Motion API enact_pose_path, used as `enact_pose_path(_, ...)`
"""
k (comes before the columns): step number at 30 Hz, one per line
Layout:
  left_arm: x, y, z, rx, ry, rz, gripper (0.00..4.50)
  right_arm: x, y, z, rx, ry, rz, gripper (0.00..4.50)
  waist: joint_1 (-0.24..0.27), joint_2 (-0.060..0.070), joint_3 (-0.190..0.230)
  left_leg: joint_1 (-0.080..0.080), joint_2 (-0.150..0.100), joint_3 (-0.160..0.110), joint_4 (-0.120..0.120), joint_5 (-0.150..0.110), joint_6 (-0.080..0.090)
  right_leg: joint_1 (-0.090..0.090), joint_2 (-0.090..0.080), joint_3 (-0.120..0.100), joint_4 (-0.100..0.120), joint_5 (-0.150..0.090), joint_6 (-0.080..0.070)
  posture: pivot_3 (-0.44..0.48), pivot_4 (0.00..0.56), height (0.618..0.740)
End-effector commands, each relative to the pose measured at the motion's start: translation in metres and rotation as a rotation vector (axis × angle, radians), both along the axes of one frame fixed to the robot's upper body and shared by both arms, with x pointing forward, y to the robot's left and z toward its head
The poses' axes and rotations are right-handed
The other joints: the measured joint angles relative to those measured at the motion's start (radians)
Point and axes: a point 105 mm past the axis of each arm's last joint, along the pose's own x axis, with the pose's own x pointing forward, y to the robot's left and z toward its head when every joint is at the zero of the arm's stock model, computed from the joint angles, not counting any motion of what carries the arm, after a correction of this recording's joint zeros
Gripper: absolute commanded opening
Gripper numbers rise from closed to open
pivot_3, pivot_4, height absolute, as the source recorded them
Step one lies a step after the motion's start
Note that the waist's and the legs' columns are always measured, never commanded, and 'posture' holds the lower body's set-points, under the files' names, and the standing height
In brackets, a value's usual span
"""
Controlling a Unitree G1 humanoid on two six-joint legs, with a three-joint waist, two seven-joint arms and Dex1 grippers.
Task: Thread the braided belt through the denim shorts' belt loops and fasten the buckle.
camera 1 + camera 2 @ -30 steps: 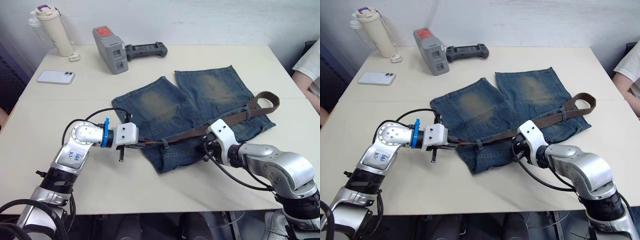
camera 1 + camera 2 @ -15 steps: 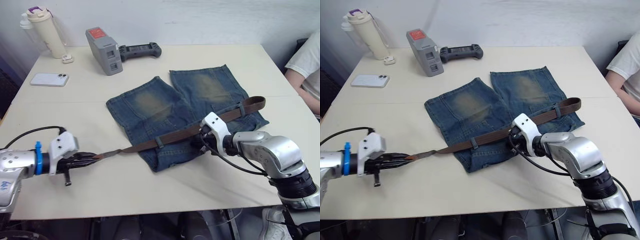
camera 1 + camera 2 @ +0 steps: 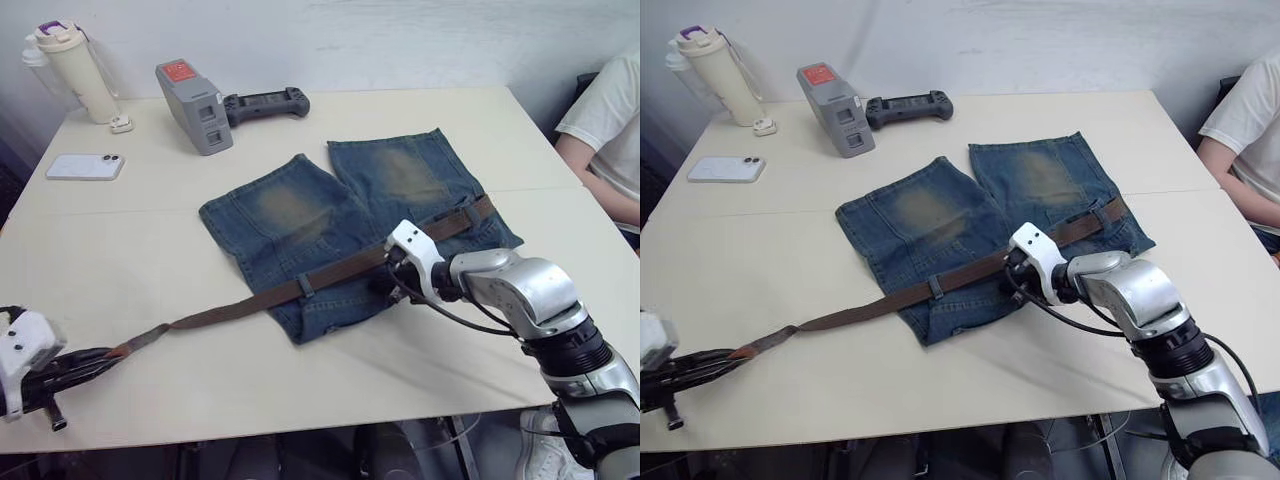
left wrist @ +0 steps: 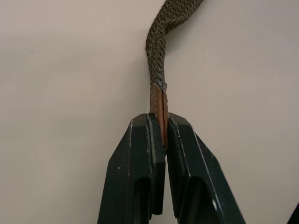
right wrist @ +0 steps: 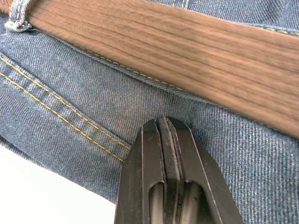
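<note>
Left gripper (image 4: 162, 140) clamped on the reddish-brown tip of the braided belt (image 3: 262, 298), which runs across the waistband of the denim shorts (image 3: 300, 215) on the table (image 3: 250, 370). Right gripper (image 5: 164, 128) closed, pressing denim just beside belt. Buckle not discernible.

A brown woven braided belt (image 3: 300, 290) with a reddish-brown tip is seen on faded blue denim shorts (image 3: 350, 225) with yellowish patches and yellow stitching.
</note>
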Motion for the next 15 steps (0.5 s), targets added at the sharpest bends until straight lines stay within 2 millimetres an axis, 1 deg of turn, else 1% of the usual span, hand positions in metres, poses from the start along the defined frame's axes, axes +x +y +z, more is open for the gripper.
enact_pose_path(1, -0.014, 0.016, -0.005, -0.018, 0.006, 0.11, 0.1, 0.004, 0.003, -0.005, -0.024, 0.008, 0.006, 0.0, 0.0, 0.0, 0.0, 0.0, 0.0, 0.0, 0.0, 0.0, 0.0, 0.0, 0.0, 0.0, 0.0, 0.0, 0.0, 0.0, 0.15, 0.664)
enact_pose_path(3, -0.019, 0.018, -0.008, -0.045, 0.02, 0.136, 0.1, 0.005, 0.004, -0.004, -0.024, 0.007, 0.013, 0.0, -0.002, 0.0, 0.0, 0.0, 0.0, 0.0, 0.0, 0.0, 0.0, -0.001, 0.0, 0.0, 0.0, 0.0, 0.0, 0.0, 0.15, 0.664)
enact_pose_path(8, -0.038, 0.03, -0.018, -0.03, 0.073, 0.194, 0.1, 0.004, 0.008, -0.003, -0.022, 0.009, 0.03, 0.0, -0.01, 0.0, 0.0, 0.0, 0.001, 0.002, 0.0, -0.001, -0.001, -0.003, 0.0, 0.0, 0.001, 0.0, -0.001, 0.0, 0.15, 0.664)
enact_pose_path(11, -0.044, 0.04, -0.019, -0.037, 0.061, 0.258, 0.1, 0.004, 0.01, -0.003, -0.021, 0.011, 0.038, 0.0, -0.013, 0.0, 0.0, 0.0, 0.001, 0.002, 0.0, -0.001, -0.001, -0.003, 0.0, 0.0, 0.001, -0.001, -0.001, 0.0, 0.15, 0.664)
enact_pose_path(15, -0.054, 0.046, -0.025, -0.041, 0.087, 0.289, 0.1, 0.004, 0.012, -0.003, -0.017, 0.012, 0.045, 0.0, -0.014, 0.0, 0.0, 0.0, 0.001, 0.003, 0.0, -0.002, -0.001, -0.004, 0.0, 0.0, 0.002, -0.001, -0.001, 0.0, 0.15, 0.664)
